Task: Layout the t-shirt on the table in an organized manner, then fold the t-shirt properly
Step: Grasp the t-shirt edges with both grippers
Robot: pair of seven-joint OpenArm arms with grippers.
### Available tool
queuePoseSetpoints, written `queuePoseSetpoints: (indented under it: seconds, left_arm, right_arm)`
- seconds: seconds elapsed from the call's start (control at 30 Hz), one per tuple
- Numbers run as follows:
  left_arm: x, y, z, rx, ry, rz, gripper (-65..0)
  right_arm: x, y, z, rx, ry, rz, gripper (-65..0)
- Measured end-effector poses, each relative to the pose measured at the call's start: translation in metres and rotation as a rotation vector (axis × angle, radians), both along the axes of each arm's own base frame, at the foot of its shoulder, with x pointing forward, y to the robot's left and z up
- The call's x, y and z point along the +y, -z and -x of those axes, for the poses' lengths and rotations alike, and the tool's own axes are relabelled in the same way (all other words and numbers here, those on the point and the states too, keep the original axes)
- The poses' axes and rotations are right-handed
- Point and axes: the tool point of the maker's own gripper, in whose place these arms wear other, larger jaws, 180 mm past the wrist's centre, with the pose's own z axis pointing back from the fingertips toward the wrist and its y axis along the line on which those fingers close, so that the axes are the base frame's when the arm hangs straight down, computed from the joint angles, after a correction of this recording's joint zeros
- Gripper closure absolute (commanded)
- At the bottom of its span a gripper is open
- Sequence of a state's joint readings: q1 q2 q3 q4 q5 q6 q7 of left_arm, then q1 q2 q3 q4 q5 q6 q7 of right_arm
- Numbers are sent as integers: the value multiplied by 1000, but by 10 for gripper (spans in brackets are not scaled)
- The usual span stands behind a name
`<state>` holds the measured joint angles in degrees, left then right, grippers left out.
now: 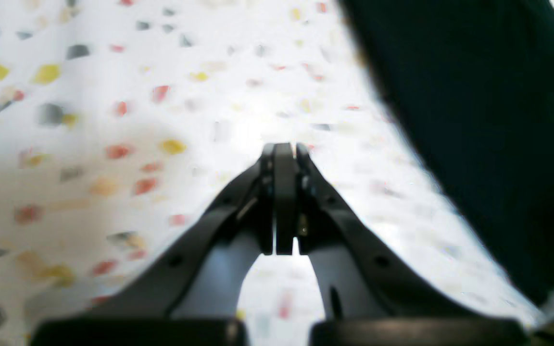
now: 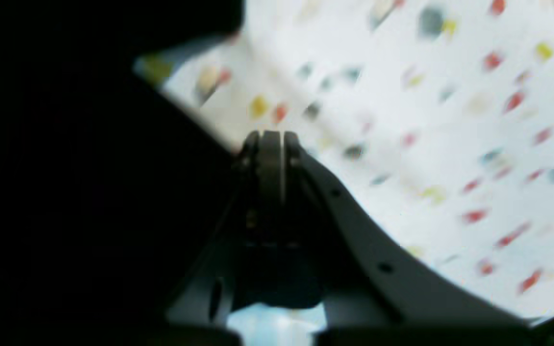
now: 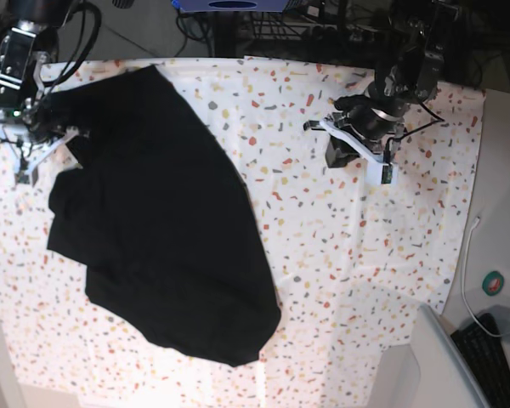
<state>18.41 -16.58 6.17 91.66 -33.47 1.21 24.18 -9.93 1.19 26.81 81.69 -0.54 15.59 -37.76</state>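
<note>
The plain black soft cloth t-shirt (image 3: 161, 229) lay in a loose, uneven heap on the left half of the wide white cloth-covered table (image 3: 340, 255) flecked with red, orange, yellow and grey, seen from the base view. Its outline was irregular, with a bulge near the bottom and overlapping layers on the left side; no sleeves or neck opening could be made out clearly. As a judgement, the laying-out step was not yet finished and no proper fold had been made, so nearly the whole task remained.

The right gripper (image 2: 272, 139) stood at the shirt's upper-left edge, its jaws pressed together; whether any cloth was pinched between them could not be told, since dark fabric filled the space beside it. The left gripper (image 1: 284, 151) hovered over bare speckled table, well apart from the garment, its jaws pressed together on nothing.

What seemed left: spreading the shirt flat, straightening sleeves and hem, then folding.
</note>
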Motion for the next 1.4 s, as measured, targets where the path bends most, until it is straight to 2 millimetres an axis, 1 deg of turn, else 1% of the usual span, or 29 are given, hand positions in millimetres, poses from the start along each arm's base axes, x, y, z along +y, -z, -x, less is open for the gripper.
queuePoseSetpoints:
  seconds: [0.03, 0.13, 0.23, 0.3, 0.4, 0.5, 0.53, 0.6, 0.63, 0.67, 0.7, 0.73, 0.77, 0.8, 0.83, 0.9, 0.93, 0.97, 1.0, 1.07, 1.13, 1.17, 1.2, 1.23, 1.27, 1.3, 1.33, 1.37, 1.4]
  left_arm:
    - [4, 4, 0, 11, -5, -9, 0]
    - [12, 6, -1, 19, -13, -16, 0]
    - [42, -3, -10, -15, -102, -31, 0]
    - [68, -9, -14, -30, -169, -56, 0]
    - [102, -18, -16, -53, -240, -92, 0]
    - [130, -26, -14, -73, -311, -113, 0]
    - [139, -28, -12, -76, -333, -122, 0]
    - [153, -32, -10, -83, -367, -139, 0]
    - [158, -33, -8, -83, -377, -145, 0]
    - [161, -34, -6, -84, -385, -148, 0]
    - [164, -33, -4, -81, -391, -151, 0]
    - [163, -32, -2, -76, -392, -150, 0]
    - [163, -29, 2, -63, -392, -149, 0]
    - [162, -27, 3, -58, -393, -147, 0]
    - [163, -24, 5, -51, -395, -146, 0]
    - [163, -21, 7, -41, -397, -145, 0]
    - [164, -19, 8, -37, -398, -146, 0]
    - [164, -19, 8, -35, -401, -147, 0]
    - [164, -19, 8, -35, -401, -147, 0]
    - [163, -19, 8, -36, -399, -144, 0]
    - [163, -19, 8, -36, -398, -145, 0]
    - [164, -19, 8, -36, -399, -146, 0]
    - [164, -19, 9, -34, -400, -147, 0]
    - [164, -18, 9, -33, -399, -147, 0]
    - [162, -18, 9, -33, -395, -145, 0]
    - [160, -18, 9, -32, -389, -143, 0]
    - [159, -17, 9, -31, -389, -141, 0]
    - [159, -16, 12, -25, -388, -141, 0]
    - [159, -14, 14, -20, -388, -142, 0]
  right_arm:
    - [14, 5, 3, 9, -15, -22, 0]
    - [56, 9, -7, -15, -94, -72, 0]
    - [103, 11, -16, -30, -164, -122, 0]
    - [140, 10, -20, -34, -221, -168, 0]
    - [197, 7, -20, -22, -353, -229, 0]
    - [226, 1, -23, -13, -386, -207, 0]
    - [230, -4, -25, -25, -372, -202, 0]
    - [225, -23, -31, -88, -333, -199, 0]
    - [218, -30, -30, -110, -316, -192, 0]
    - [207, -34, -25, -104, -291, -174, 0]
    - [197, -38, -20, -100, -269, -160, -18]
    - [187, -42, -12, -101, -251, -147, -90]
    - [180, -41, -3, -86, -247, -137, -161]
    - [179, -38, 3, -60, -277, -140, -222]
    - [180, -35, 6, -49, -301, -146, -281]
    - [175, -29, -1, -57, -283, -148, -393]
    - [172, -24, -5, -58, -274, -145, -429]
    - [170, -19, -9, -65, -265, -143, -446]
    - [170, -14, -13, -78, -263, -141, -446]
    - [173, 1, -9, -50, -265, -155, -446]
    - [177, 7, -16, -76, -268, -157, -446]
    - [177, 7, -24, -94, -269, -157, -437]
    - [178, 8, -28, -95, -270, -158, -404]
    - [178, 6, -32, -103, -271, -157, -327]
    - [178, 6, -29, -103, -268, -163, -221]
    - [177, 5, -22, -98, -265, -163, -99]
    - [175, 4, -12, -86, -264, -159, 0]
    - [174, 3, -3, -72, -267, -158, 0]
    - [173, -2, 0, -78, -265, -151, 0]
